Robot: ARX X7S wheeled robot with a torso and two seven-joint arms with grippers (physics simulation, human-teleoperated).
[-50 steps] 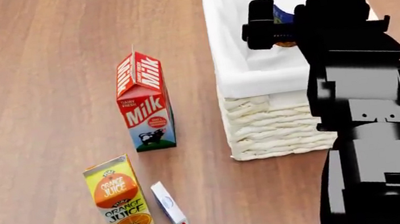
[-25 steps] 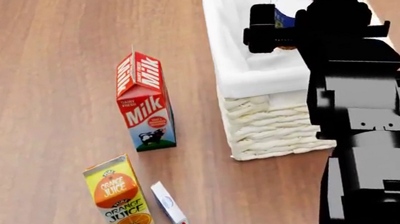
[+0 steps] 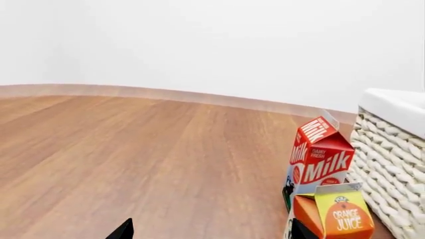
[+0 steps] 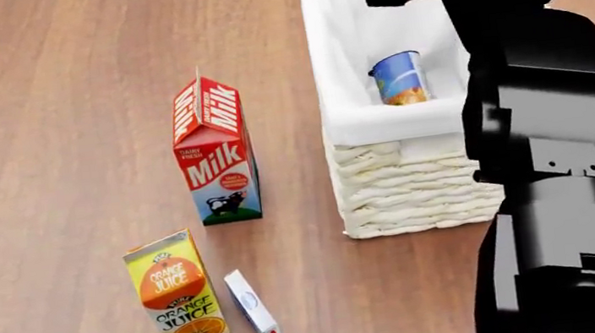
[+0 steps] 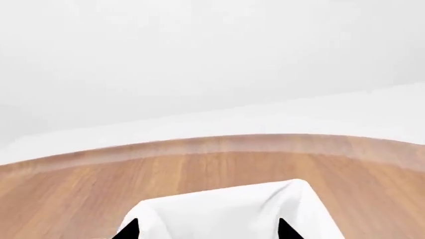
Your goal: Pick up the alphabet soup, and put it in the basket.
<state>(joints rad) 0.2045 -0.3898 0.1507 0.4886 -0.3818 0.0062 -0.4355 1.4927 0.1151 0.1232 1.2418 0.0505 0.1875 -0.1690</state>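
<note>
Nearest, at the lower edge of the head view, a dark fingertip of the left gripper (image 3: pixel 209 230) shows; its wrist view has two tips set wide apart with nothing between. Just beyond lie the orange juice carton (image 4: pixel 174 291) and a small white box (image 4: pixel 253 307) beside it, then the upright milk carton (image 4: pixel 214 152). Farther right stands the basket (image 4: pixel 402 183), and the alphabet soup (image 4: pixel 401 78) rests tilted inside on the white lining. Above its far end the right gripper (image 5: pixel 207 230) hangs, fingers spread and empty.
</note>
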